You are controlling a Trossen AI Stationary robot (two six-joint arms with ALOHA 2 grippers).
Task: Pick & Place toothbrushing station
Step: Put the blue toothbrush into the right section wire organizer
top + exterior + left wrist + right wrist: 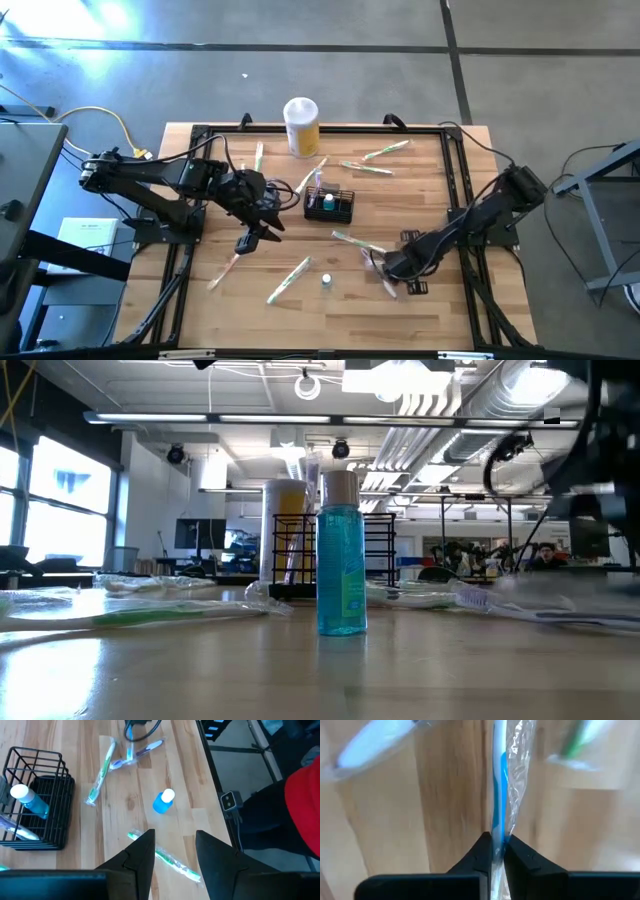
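Right gripper pinched a wrapped toothbrush on the table.

The right gripper (498, 851) was pressed together on a blue toothbrush (497, 795) in clear wrap, probably so it could be lifted toward the black wire basket (330, 204) at the table's middle. The left gripper (174, 851) hovered with fingers spread above a green toothbrush (172, 863), near a small blue bottle (163, 801).

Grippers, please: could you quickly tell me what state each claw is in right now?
Left claw: open, holding nothing, above the table.
Right claw: shut on a wrapped blue toothbrush.
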